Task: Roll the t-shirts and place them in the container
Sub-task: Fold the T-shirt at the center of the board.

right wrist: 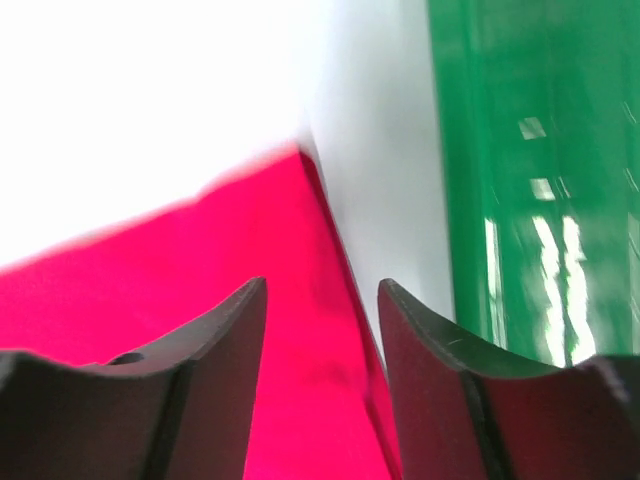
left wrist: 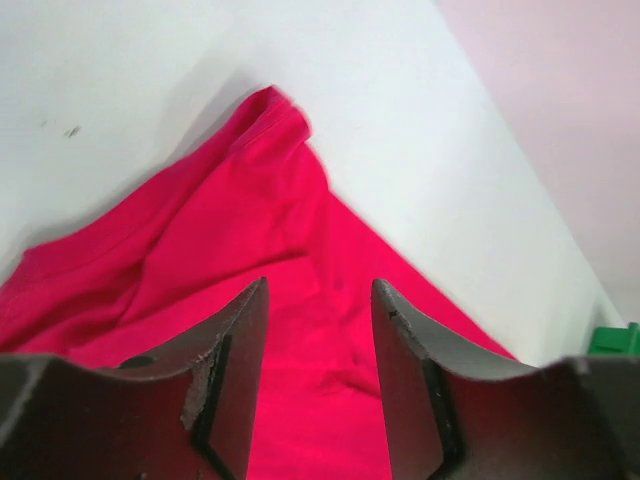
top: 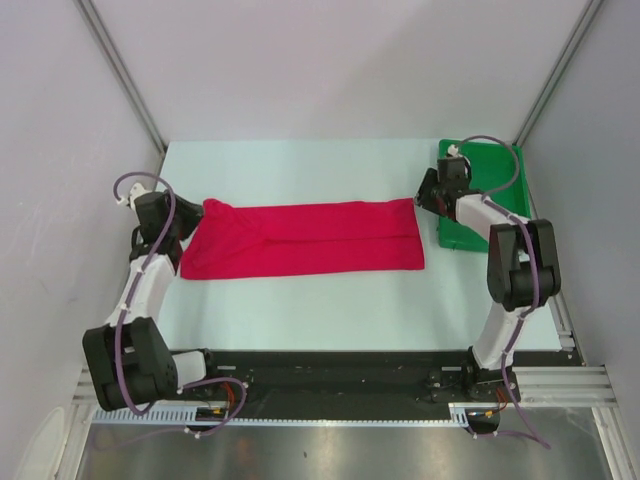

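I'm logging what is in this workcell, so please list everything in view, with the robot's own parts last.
t-shirt: one, crimson red, lying as a long band across the middle of the table
tray: one, green, far right of the table, beside the t-shirt's right end, apart from it
table: one, pale, under everything
left arm: one, black and white, near left
right arm: one, black and white, near right, reaching over the tray
left tool: one, dark, open over the t-shirt's left end
right tool: one, dark, open over the t-shirt's right edge
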